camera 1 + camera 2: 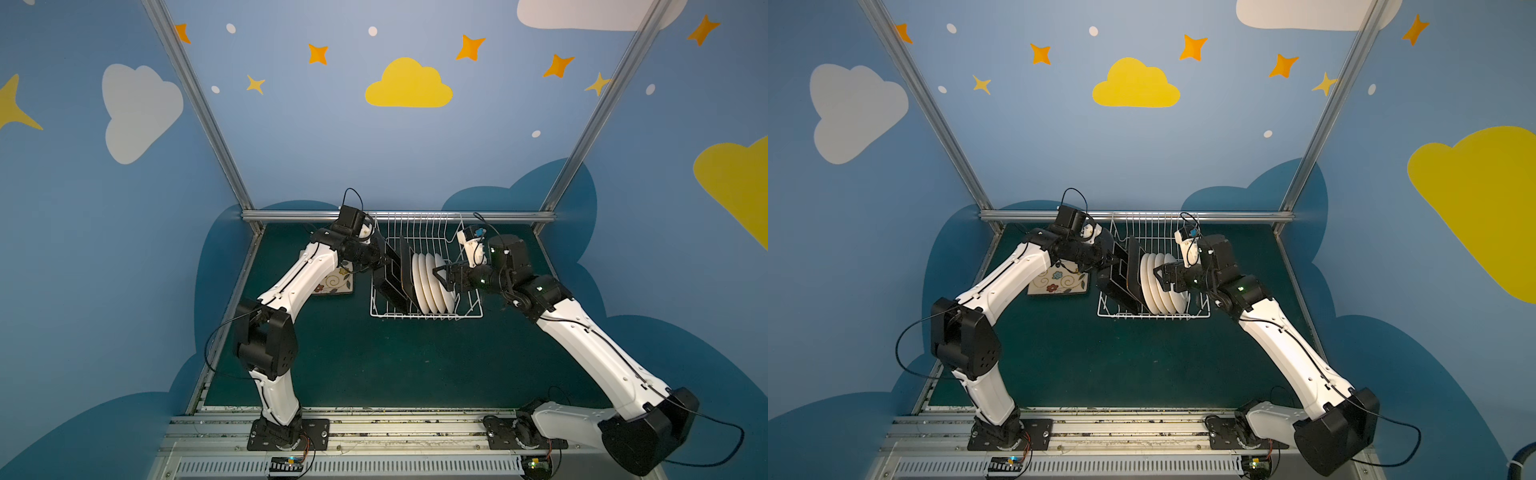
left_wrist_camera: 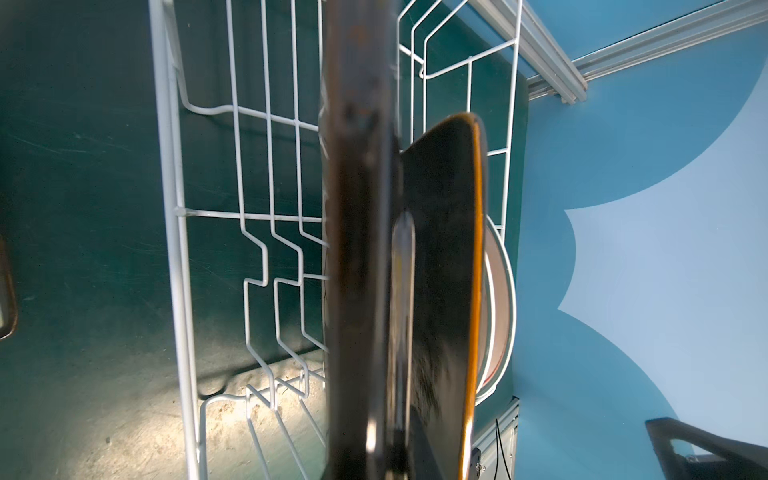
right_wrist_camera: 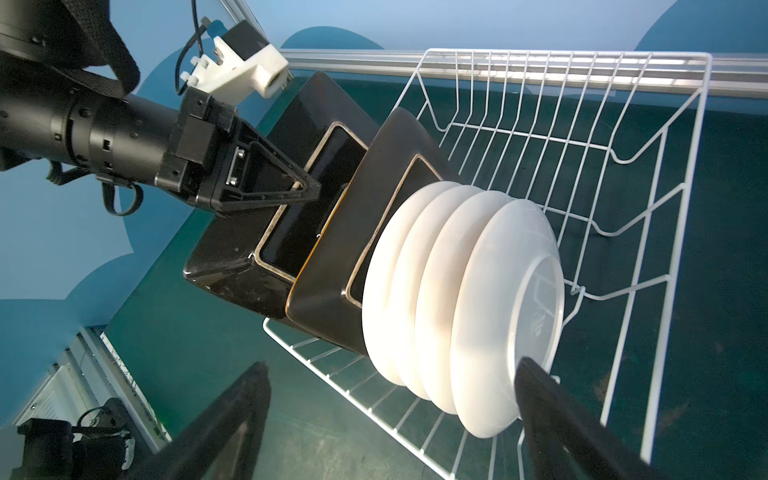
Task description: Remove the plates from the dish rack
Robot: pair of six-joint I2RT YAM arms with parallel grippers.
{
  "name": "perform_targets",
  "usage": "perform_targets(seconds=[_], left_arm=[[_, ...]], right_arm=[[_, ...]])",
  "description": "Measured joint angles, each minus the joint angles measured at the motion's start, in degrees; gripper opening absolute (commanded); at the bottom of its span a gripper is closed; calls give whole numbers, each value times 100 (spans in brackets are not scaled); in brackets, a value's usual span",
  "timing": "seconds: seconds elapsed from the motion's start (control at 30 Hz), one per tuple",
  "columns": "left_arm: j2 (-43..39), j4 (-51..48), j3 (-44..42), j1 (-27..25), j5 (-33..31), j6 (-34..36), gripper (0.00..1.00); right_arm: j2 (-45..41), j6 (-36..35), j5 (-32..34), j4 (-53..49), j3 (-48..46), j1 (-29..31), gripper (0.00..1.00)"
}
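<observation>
Gripping black sq. plate (image 3: 224,257) by rim — L jaws; face unseen.

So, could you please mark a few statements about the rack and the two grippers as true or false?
1. The left gripper is shut on a square black plate in the dish rack. True.
2. Four round white plates stand in the rack. True.
3. The right gripper grips a white plate. False: its jaws stand open.
4. Every plate is in the rack. False: a floral square plate lies flat outside it.
</observation>
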Motion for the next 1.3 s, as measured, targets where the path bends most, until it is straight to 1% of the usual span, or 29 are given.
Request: perform_targets(seconds=[0.5,0.73,1.0,1.1,1.3], left_arm=[[-444,-133,4,188,114,52,3],[-682,-437,15,398,-179,269,3],[-896,-466,55,485,-282,470,3],[-1029,-420,111,483,-273,619,3],[-1484,-243,114,485,-321,1161,3]], right_arm=[[79,20,-101,114,26,0,91],[195,109,-210,168,129,0,91],[234,173,-304,216,195,0,91],[295,247,-376,251,302,0,91],[426,479,-472,245,627,-2,91]])
